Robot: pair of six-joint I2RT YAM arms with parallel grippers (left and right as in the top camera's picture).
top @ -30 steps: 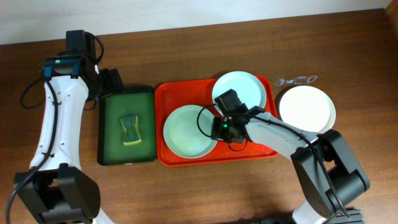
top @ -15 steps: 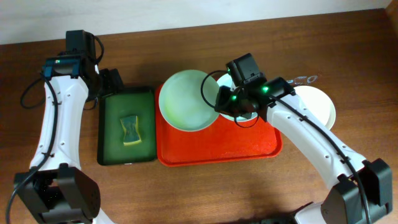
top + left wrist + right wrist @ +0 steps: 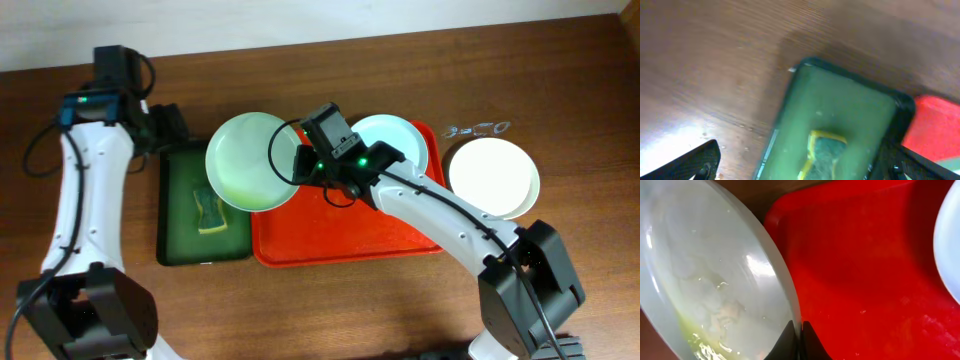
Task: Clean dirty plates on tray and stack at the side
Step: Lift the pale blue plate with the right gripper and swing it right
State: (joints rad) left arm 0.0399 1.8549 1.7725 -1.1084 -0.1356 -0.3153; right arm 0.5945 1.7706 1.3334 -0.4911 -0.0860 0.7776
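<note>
The right tool point(image 3: 303, 165) grips a smeared mint plate point(image 3: 248, 160) by its rim above the green tray point(image 3: 180, 215)'s edge. The left tool point(image 3: 172, 127) hangs released nearby.

Held plate point(image 3: 250, 160) hides corners of red tray point(image 3: 350, 235) and green tray point(image 3: 178, 205); left wrist view blurred, sponge point(image 3: 826, 147) cut off at bottom; tiny item point(image 3: 476, 128) top right unreadable

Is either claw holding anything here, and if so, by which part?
The right claw pinches the pale mint plate at its rim. The left claw is open, holding nothing.
</note>
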